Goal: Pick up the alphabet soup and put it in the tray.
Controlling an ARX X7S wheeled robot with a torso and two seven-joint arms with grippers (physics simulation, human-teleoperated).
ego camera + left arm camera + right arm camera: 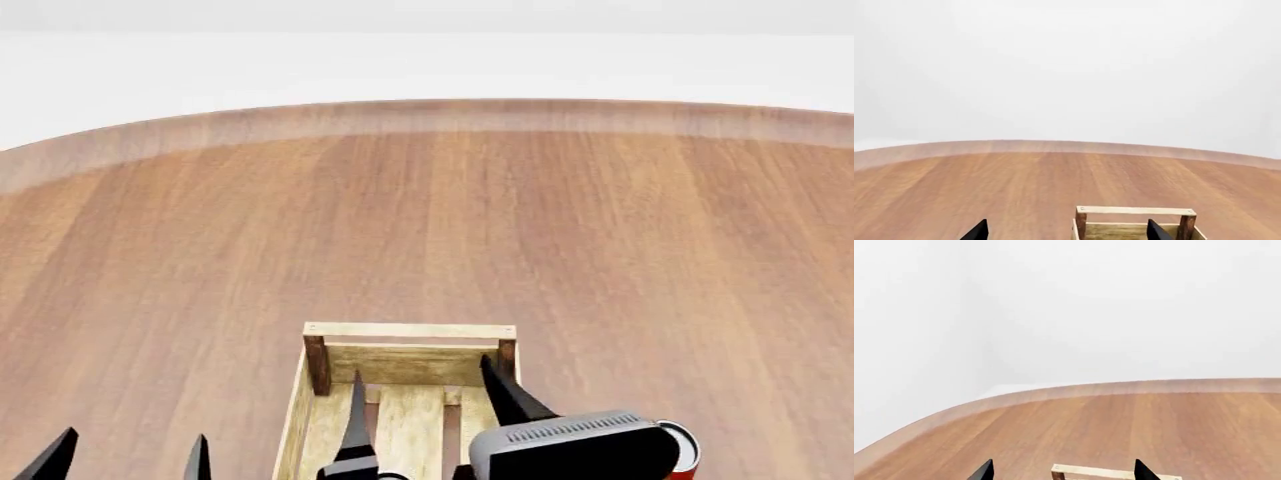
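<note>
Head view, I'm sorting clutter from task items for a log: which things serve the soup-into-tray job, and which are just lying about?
Job:
- light-wood slatted tray
- black-fingered right gripper, open
- alphabet soup: not in view

Lying about:
- red-rimmed can, mostly hidden behind the gripper body

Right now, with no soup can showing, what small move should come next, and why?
Probably draw the right gripper back from over the tray: its jaws stand open and empty, the alphabet soup shows in no view, and only a red-rimmed object peeks beside that wrist, so the near part of the table likely needs uncovering first.
</note>
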